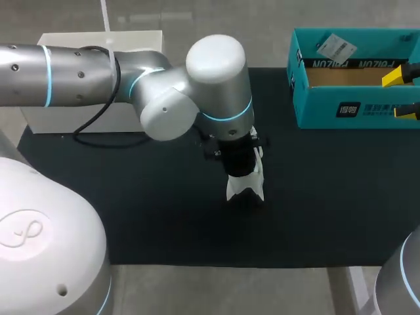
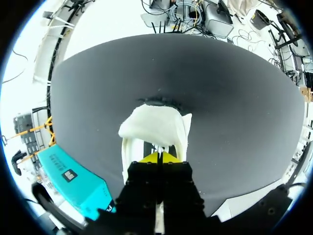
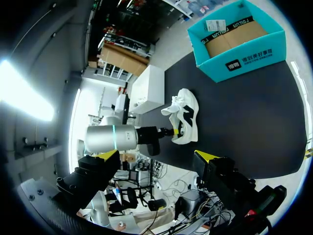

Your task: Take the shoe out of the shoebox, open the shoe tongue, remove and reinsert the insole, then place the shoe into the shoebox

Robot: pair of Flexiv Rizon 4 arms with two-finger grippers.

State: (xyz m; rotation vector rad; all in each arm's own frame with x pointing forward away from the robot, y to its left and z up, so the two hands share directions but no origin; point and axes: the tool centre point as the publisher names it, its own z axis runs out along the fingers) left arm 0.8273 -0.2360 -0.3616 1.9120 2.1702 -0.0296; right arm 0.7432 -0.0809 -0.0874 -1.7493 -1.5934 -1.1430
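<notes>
Shoe (image 1: pixel 243 187) on black mat (image 1: pixel 131 197), left pincer (image 2: pixel 159 157) closed on it — right pincer (image 3: pixel 156 154) wide open, empty

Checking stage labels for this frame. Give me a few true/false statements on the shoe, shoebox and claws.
1. The shoe lies in the shoebox. False: it lies on the black mat, apart from the shoebox.
2. The right claw is open and empty. True.
3. The left claw is at the shoe. True.
4. The white box stands right beside the shoebox. False: it is at the mat's far left, the shoebox at the far right.
</notes>
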